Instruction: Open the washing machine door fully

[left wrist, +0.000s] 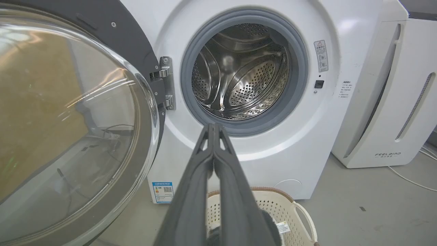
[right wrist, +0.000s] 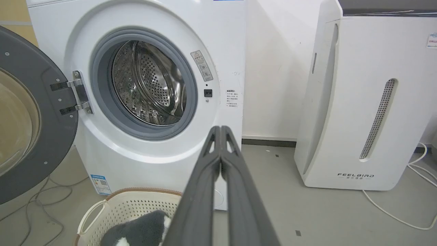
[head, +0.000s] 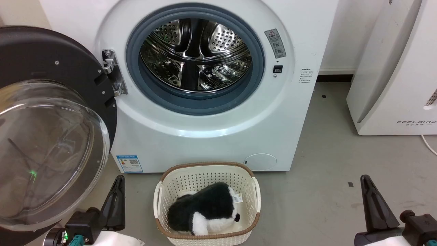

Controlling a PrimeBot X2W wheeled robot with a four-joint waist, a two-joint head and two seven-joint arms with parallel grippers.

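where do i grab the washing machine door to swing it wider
Likely the black rim of the washing machine door, low and away from the hinge, pinched from below: the rim is thin, while the glass bowl bulges too wide.

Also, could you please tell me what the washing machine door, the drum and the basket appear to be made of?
Washing machine door: dark matte frame, probably plastic, around clear reflective bowl, glass or plastic. Drum: perforated mirror-bright steel. Basket: cream perforated walls, likely plastic, brown rim.
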